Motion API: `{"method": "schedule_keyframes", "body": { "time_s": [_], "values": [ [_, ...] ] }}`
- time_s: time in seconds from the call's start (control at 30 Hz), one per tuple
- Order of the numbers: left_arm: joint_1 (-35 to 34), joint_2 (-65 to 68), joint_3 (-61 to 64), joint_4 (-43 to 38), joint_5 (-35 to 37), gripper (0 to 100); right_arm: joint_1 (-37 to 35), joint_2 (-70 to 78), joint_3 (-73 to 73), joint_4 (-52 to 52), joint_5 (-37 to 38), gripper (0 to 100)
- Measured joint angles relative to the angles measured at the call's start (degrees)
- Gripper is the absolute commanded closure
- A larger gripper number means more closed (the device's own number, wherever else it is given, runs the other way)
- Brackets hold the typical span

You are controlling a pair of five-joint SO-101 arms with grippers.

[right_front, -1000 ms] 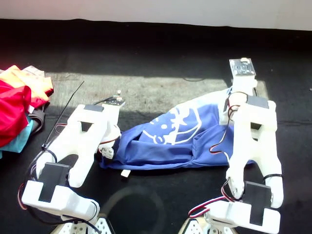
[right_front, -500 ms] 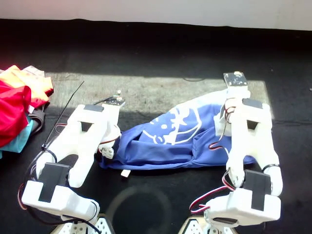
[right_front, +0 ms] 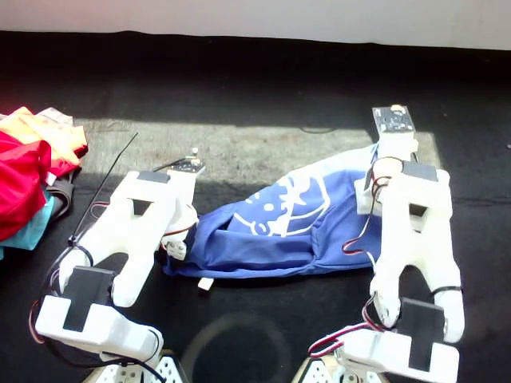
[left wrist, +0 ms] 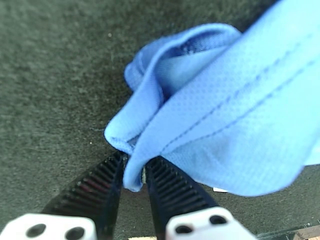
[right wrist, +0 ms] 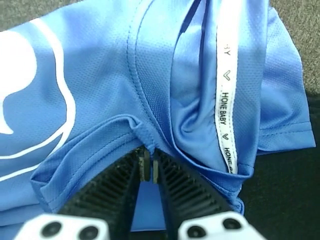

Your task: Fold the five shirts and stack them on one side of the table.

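Observation:
A blue shirt [right_front: 287, 227] with a white print lies crumpled across the middle of the dark table, between the two white arms. My left gripper [left wrist: 134, 176] is shut on a folded hem of the blue shirt [left wrist: 225, 115] at the shirt's left end. My right gripper [right wrist: 149, 169] is shut on a seam of the blue shirt [right wrist: 125, 90] near the collar, beside its white neck tape [right wrist: 222, 85]. In the high view the left arm [right_front: 140, 227] stands at the shirt's left edge and the right arm [right_front: 403, 215] at its right edge.
A heap of other shirts [right_front: 32, 179], red, orange and teal, lies at the table's left edge. A thin black cable [right_front: 104, 187] runs from the left arm toward the back. A sunlit strip [right_front: 239, 148] crosses the dark cloth behind the blue shirt.
The right arm swung slightly left and then back to the right and toward the back, and its gripper has just closed on the shirt. The left arm has stayed still.

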Motion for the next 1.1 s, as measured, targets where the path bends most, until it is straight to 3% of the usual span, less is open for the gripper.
{"method": "schedule_keyframes", "body": {
  "time_s": [0.27,0.43,0.67,0.9,1.1],
  "values": [
    [0.0,0.0,0.0,0.0,0.0,99,0.0,-10.1,1.8,12.7,1.0,99.3],
    [0.0,0.0,0.0,0.0,0.0,99,0.2,-20.1,12.8,16.7,6.2,99.3],
    [0.0,0.0,0.0,0.0,0.0,99,7.7,-37.3,30.4,16.9,18.5,99.3],
    [0.0,0.0,0.0,0.0,0.0,99,11.8,-49.9,35.9,18.0,26.9,99.1],
    [0.0,0.0,0.0,0.0,0.0,99,14.7,-54.2,34.3,21.7,25.3,84.6]
  ]
}}
